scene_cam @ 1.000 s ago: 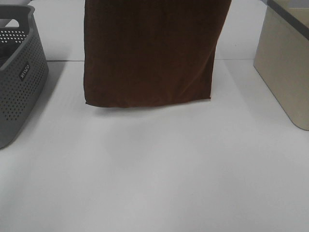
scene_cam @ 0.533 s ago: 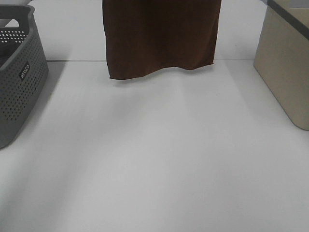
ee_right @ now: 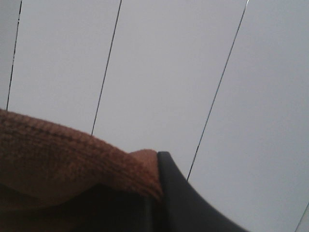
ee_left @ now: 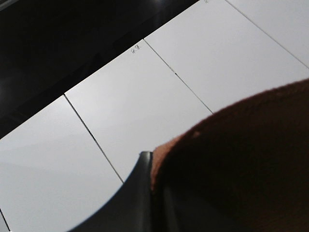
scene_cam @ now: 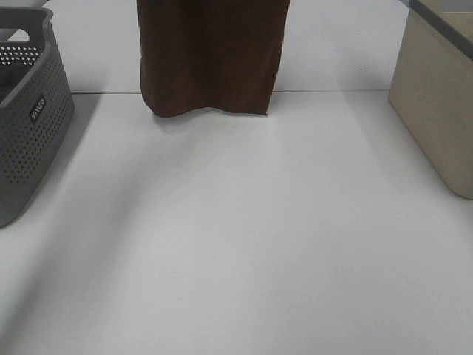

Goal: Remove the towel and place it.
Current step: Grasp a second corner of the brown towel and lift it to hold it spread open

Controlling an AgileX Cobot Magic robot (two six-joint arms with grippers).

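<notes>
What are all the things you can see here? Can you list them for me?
towel: one, dark brown, hanging at the far middle of the table
basket: one, grey with little holes, left side of the table
bin: one, beige with a grey rim, right side
table: one, white, under everything
left gripper: one, black, pinching the towel's edge
right gripper: one, black, pinching the towel's edge
</notes>
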